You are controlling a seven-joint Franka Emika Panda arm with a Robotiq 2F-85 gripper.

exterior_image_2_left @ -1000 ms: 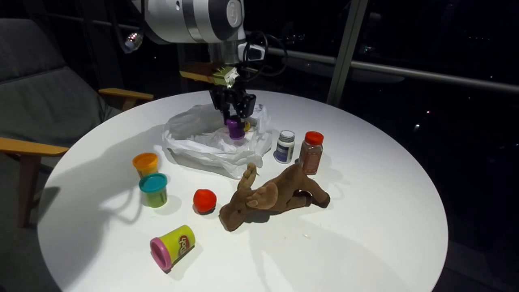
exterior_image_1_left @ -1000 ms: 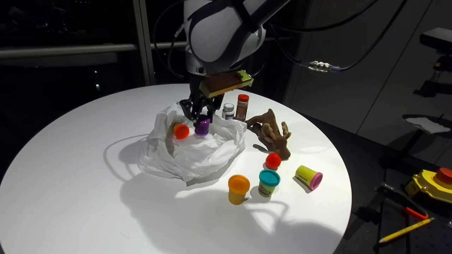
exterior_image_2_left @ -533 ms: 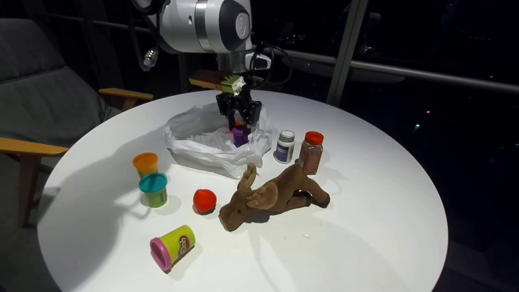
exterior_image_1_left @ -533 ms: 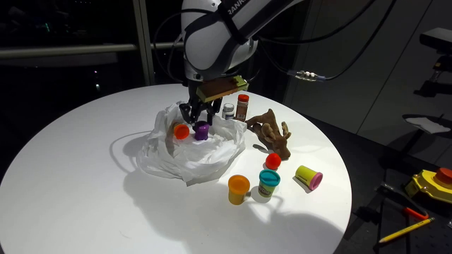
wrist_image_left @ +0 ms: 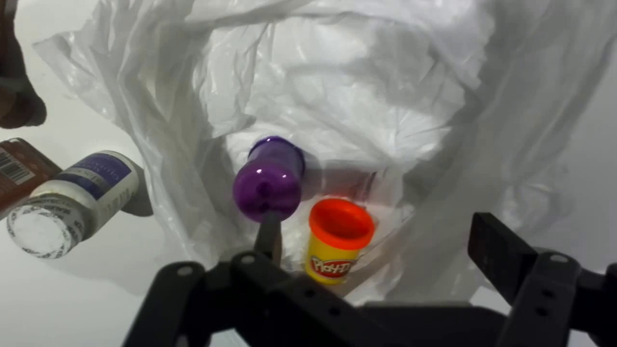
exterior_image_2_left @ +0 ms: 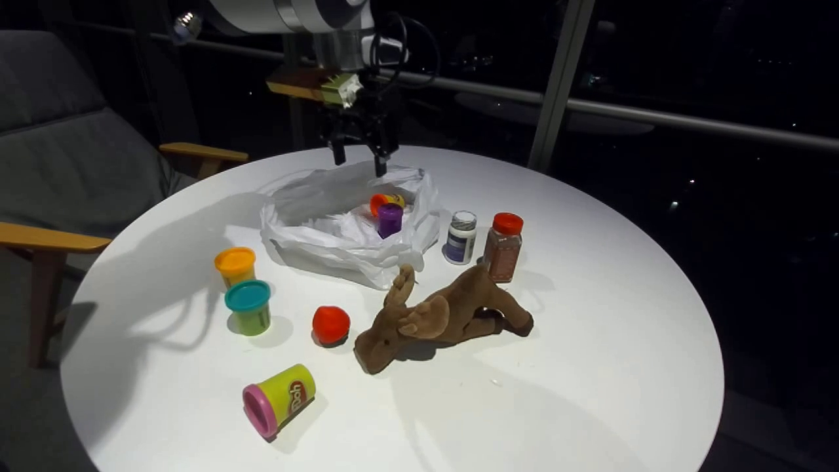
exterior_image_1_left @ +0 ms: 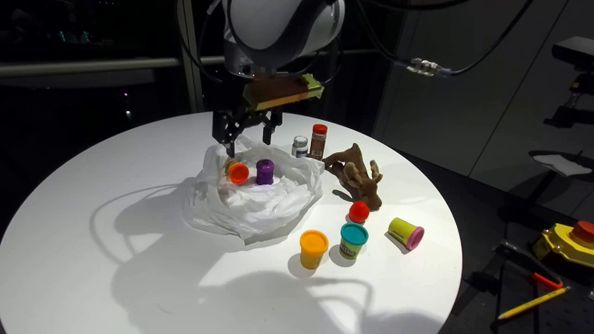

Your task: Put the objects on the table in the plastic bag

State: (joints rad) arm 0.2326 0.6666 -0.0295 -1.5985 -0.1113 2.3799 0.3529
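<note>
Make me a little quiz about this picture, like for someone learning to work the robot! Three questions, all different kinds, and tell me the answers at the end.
1. True or false: the purple tub is inside the plastic bag.

2. Which of these is lying on its side?
A) teal-lidded tub
B) pink-lidded tub
C) white bottle

3. Fill in the missing word: the tool hangs over the bag with its jaws ____.

Key:
1. True
2. B
3. open
</note>
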